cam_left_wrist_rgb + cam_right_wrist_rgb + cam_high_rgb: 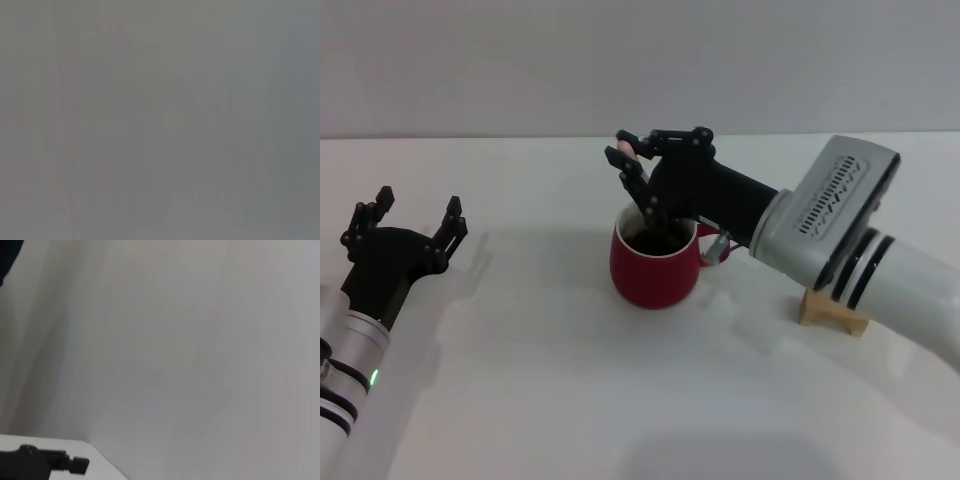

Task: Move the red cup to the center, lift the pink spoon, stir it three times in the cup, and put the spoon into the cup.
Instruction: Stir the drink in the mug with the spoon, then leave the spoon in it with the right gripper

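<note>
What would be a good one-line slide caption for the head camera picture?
Right hand holds the pink spoon over the red cup; open left hand waits aside.

A bare lab-style test setup is showing here — a plain white surface (570,400) is meeting a blank grey wall (520,60).

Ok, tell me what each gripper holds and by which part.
The right gripper pinches the slim pink spoon by its pale handle's top, above the rounded dark red ceramic cup. The left gripper is open, holding nothing.
</note>
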You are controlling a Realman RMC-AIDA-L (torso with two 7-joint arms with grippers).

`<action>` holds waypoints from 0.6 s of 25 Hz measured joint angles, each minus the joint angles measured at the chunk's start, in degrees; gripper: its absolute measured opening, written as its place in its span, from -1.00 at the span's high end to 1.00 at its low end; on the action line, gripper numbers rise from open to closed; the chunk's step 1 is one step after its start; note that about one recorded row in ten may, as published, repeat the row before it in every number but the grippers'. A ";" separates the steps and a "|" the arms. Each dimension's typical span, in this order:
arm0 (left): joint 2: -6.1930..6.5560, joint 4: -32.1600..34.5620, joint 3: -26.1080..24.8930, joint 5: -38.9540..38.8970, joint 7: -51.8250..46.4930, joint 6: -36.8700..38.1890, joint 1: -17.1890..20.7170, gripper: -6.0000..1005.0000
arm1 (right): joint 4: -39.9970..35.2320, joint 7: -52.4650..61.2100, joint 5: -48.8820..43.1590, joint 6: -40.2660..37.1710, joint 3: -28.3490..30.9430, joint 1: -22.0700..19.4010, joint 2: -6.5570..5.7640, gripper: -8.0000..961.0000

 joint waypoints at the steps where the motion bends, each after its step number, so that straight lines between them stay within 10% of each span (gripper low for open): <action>1: 0.02 0.01 -0.03 -0.02 0.00 0.00 0.02 -0.66 | -0.02 -0.01 0.00 -0.26 0.00 -0.44 -0.01 0.71; 15: 0.06 0.11 -0.07 0.02 0.00 0.85 0.55 -0.66 | 3.60 -0.03 -0.22 -1.90 -3.85 -2.54 0.40 0.71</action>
